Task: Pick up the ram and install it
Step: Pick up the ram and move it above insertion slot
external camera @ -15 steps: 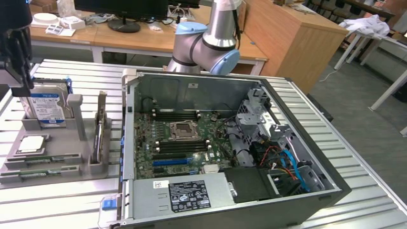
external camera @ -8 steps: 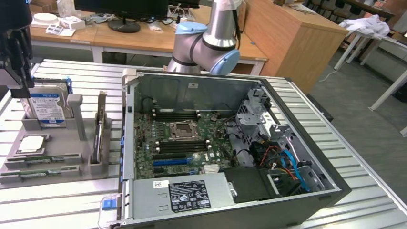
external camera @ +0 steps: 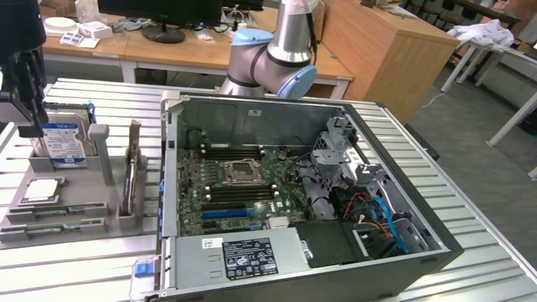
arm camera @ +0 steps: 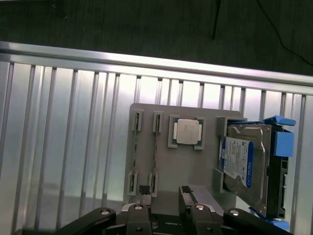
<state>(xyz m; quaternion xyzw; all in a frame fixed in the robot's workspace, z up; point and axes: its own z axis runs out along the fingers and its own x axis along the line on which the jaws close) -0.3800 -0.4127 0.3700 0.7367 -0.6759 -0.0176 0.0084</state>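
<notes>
In the exterior view, the gripper (external camera: 27, 123) hung as a dark shape over the far end of the grey tray (external camera: 84, 223), just above the hard drive (external camera: 63, 143). The tray sat on the slatted table (external camera: 100, 270), at the exterior view's left of the open case (external camera: 436, 248). The ram (external camera: 55, 211) lay in the tray's near holders, well apart from the motherboard (external camera: 243, 189) inside the case. An upright card (external camera: 132, 170) stood between the drive and the case.

In the wrist view, the gripper (arm camera: 165, 191) hovered over the tray (arm camera: 186, 166), its fingers (arm camera: 185, 190) partly open and holding nothing. The ram (arm camera: 155, 156) sat on edge in its holder, beside the processor (arm camera: 186, 131), and the fingers did not touch it. The hard drive (arm camera: 242, 161) leaned in its stand at the tray's far side.
</notes>
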